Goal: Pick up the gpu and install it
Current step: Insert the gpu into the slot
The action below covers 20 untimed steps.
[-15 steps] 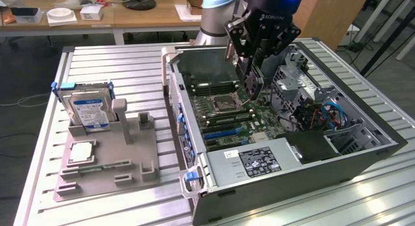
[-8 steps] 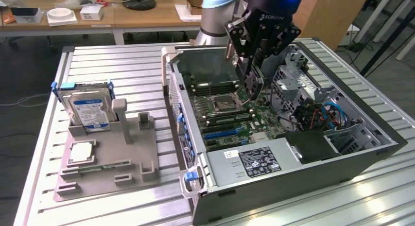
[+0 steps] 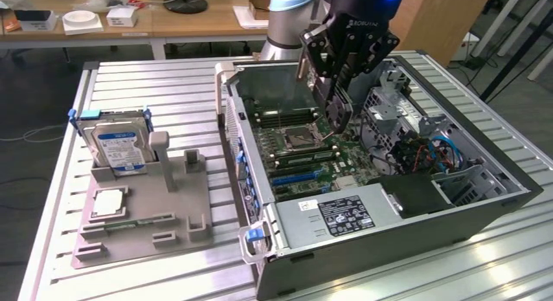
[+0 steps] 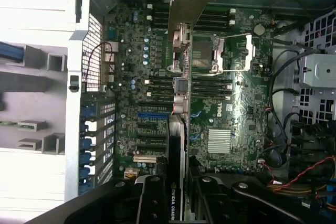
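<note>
Between the two black fingers point(image 4: 152, 203) of the gripper point(image 4: 178, 205) sits the gpu point(image 4: 177, 145), a thin flat dark card with a greenish board edge and a silver metal bracket at its far end. The fingers are closed to the card's thickness, one on each face, and hold it near its fan end so that it reaches out sideways from them, with the bracket end raised.

In the exterior view the gripper point(image 3: 328, 81) and the gpu point(image 3: 338, 116) hang above the open dark grey computer case point(image 3: 389, 249), over the middle of the green motherboard point(image 3: 302, 152). The card's lower end is still well above the board.

The pick-up looks done and the install is in hand, with the card not yet seated. The long blue slot point(image 4: 152, 114) and the black slots point(image 4: 152, 141) lie beside the card, toward the case's rear wall. Seating, as I judge it, calls for the card's contact edge to be lined up along a slot, with the bracket at the rear wall.

The case lies near the slatted metal table's point(image 3: 155, 87) edge on the exterior view's right. A silver hard drive point(image 3: 116, 145) stands in a grey holder point(image 3: 173, 210) well apart.
</note>
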### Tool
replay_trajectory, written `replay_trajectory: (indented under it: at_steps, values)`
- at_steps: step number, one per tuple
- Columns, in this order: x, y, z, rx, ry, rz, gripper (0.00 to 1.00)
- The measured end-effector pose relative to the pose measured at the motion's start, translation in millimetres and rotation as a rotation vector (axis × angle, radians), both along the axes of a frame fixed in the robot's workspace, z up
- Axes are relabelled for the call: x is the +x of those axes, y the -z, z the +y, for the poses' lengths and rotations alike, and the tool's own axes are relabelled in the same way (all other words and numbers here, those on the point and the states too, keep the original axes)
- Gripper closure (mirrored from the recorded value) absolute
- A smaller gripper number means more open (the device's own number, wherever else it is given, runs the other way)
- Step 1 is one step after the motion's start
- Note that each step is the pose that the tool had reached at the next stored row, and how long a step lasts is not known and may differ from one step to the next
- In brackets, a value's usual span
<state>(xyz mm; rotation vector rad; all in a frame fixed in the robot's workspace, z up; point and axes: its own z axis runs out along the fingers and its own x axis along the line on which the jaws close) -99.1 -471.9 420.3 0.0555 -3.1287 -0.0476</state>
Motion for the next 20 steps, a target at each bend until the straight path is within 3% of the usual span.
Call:
replay_trajectory:
  at_steps: [20]
  values:
    - [0.1, 2.2, 0.0, 0.0000, -0.212, 0.0000, 0.74]
